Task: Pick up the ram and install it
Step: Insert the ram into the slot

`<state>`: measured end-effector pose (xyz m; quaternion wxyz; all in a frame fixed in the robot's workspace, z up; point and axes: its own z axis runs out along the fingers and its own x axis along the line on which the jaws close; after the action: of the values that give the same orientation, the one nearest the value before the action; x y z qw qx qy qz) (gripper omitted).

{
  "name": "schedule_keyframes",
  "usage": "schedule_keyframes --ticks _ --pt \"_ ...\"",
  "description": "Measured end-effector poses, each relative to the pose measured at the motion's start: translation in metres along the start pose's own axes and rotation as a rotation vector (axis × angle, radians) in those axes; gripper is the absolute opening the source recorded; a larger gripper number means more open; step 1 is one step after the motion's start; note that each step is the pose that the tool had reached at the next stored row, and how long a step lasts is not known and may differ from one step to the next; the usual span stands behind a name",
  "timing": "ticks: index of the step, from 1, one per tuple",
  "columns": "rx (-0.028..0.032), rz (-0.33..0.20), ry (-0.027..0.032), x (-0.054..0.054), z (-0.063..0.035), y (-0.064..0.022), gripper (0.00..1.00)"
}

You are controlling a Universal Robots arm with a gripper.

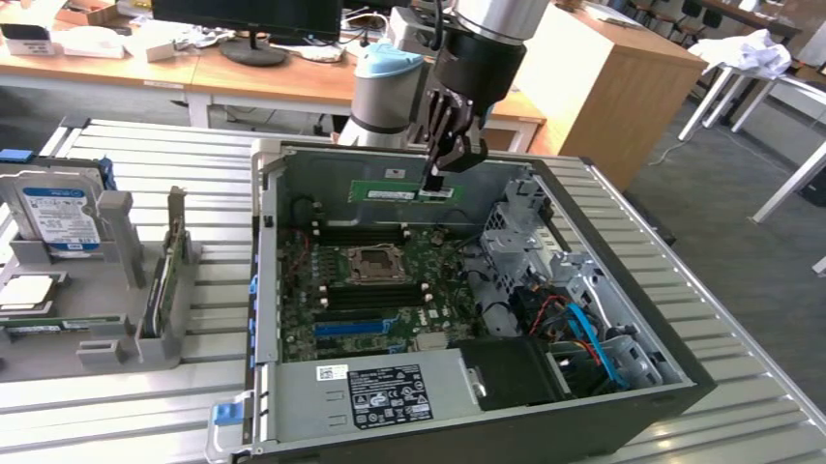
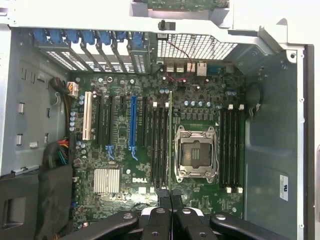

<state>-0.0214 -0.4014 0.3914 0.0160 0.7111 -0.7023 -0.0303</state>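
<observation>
While the black end effector (image 1: 440,184) of the robot arm hangs over the open grey computer case (image 1: 265,290), its fingers are clenched on one end of the ram (image 1: 387,191), a long, thin green circuit-board stick with a white label. The stick is held level, on edge, above the far part of the case's interior and clear of the green motherboard (image 1: 374,290) below. From the wrist view the end effector (image 2: 171,200) carries the ram (image 2: 171,140) edge-on, as a thin line just beside the black memory slots (image 2: 160,145) and near the silver processor socket (image 2: 196,152). On the slatted metal table (image 1: 142,155), a boxy hard drive with a blue-white label (image 1: 58,217) stands in a grey holder (image 1: 116,329).
</observation>
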Motion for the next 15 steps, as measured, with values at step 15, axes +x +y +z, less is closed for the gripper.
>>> schedule_keyframes --ticks 15 --pt "0.0000 0.000 -0.0001 0.000 0.0104 -0.0007 0.12"
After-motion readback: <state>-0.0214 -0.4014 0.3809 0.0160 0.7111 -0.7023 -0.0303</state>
